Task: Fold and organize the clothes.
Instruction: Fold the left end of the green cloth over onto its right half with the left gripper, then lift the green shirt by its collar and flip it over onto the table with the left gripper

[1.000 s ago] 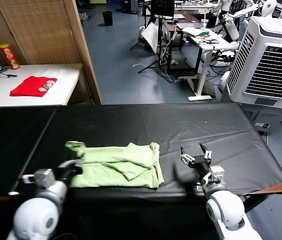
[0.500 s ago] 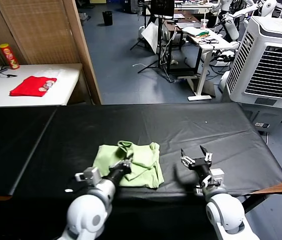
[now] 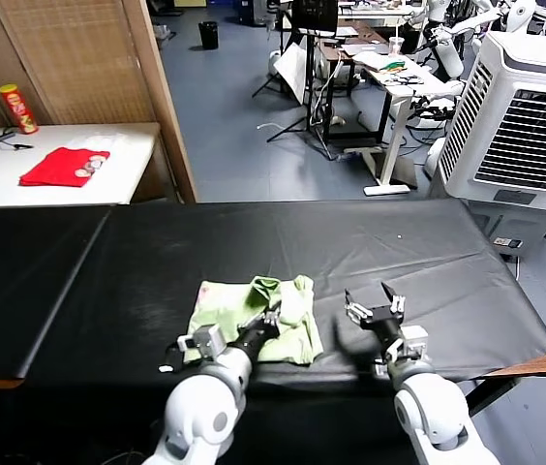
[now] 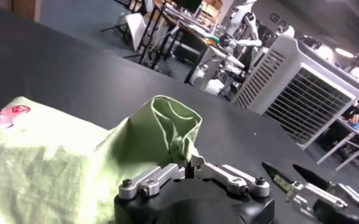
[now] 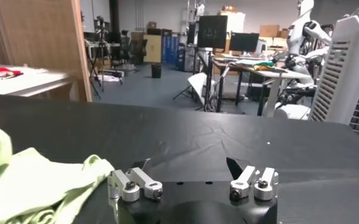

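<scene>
**Shirt bunched on black table, left claw at its fold**

The green T-shirt lies near the table's front edge. Left gripper sits on raised cloth; its grip cannot be judged. Left wrist view best shows the pink print. Right gripper hovers beside, spread wide, empty.

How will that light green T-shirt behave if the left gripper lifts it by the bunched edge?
The T-shirt will probably go floppy and drape, since it already lies in soft creases and a raised bunch at the left gripper. It looks thin, so likely light. Its loose folds may well fall open when lifted off the black table.
</scene>
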